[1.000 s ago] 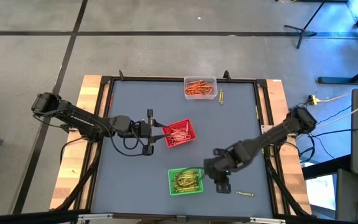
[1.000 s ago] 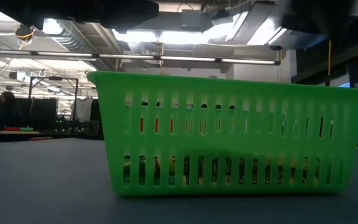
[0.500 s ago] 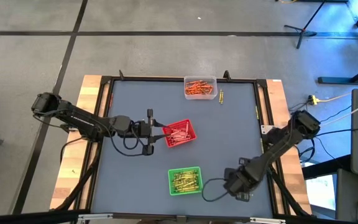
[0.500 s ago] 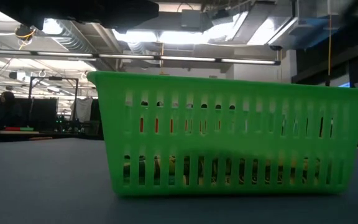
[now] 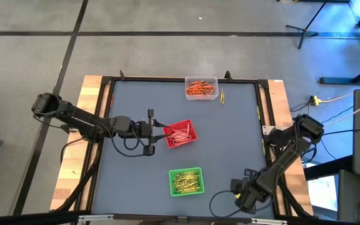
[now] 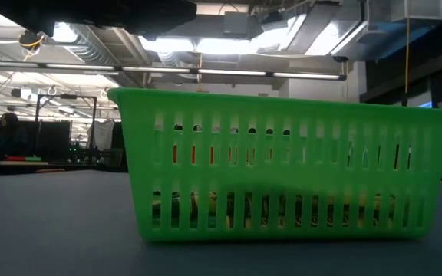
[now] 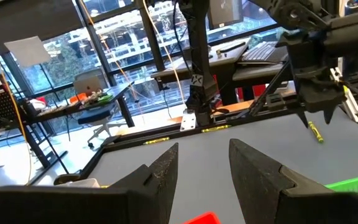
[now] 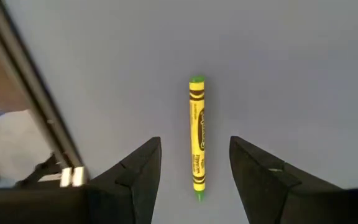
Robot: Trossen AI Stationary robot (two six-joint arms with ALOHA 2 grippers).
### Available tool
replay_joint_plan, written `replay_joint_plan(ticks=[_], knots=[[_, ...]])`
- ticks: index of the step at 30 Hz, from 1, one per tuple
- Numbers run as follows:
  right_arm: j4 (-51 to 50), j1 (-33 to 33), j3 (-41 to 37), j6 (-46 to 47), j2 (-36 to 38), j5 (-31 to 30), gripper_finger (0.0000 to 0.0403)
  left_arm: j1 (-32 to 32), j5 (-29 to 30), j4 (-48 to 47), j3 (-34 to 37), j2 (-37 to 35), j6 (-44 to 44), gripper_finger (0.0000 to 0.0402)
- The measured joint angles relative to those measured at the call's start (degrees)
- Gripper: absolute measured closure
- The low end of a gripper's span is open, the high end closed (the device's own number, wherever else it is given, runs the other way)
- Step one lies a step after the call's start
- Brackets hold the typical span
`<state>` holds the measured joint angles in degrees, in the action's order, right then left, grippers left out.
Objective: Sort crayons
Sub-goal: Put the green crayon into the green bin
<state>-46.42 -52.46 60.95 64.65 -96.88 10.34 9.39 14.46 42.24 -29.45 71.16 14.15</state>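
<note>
The right tool [image 5: 245, 197] has swung from beside the green tray [image 5: 186, 181] to the table's [image 5: 230, 144] near-right corner. Its fingers hang spread astride a yellow-green crayon [image 8: 197, 137], close to the table's edge. The left tool [image 5: 157, 132], partly spread, grasps nothing beside the red tray [image 5: 180, 134].

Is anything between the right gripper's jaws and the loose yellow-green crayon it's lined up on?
Nothing visible. In the right wrist view the yellow-green crayon lies alone on bare table, lengthwise in the gap of the right gripper, whose jaws stand open either side of it.
</note>
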Motion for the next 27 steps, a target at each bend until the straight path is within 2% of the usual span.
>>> replay_joint_plan(ticks=[8,11,14,19,21,27], knots=[[0.8,-0.4,0.0,0.2,-4.9,-2.4,0.0217,0.0,0.0,0.0,0.0,0.0,0.0,0.0273],[1.2,-0.4,0.0,-2.0,-6.1,-2.4,0.0233,0.0,0.1,0.0,0.0,0.0,0.1,0.0273],[1.0,-0.4,0.1,-3.4,-6.6,-2.4,0.0276,0.0,0.1,0.0,0.0,0.0,0.1,0.0273],[1.2,-0.4,0.2,-3.9,-6.7,-2.0,0.0371,-0.1,0.1,0.3,0.0,0.0,0.1,0.0273],[1.1,0.1,0.2,-4.6,-6.7,-1.7,0.0391,-0.1,0.1,0.3,0.0,0.0,0.1,0.0273],[-4.6,2.9,3.4,-9.9,-7.1,0.0,0.0368,-0.1,0.1,0.3,0.0,0.0,0.1,0.0273]])
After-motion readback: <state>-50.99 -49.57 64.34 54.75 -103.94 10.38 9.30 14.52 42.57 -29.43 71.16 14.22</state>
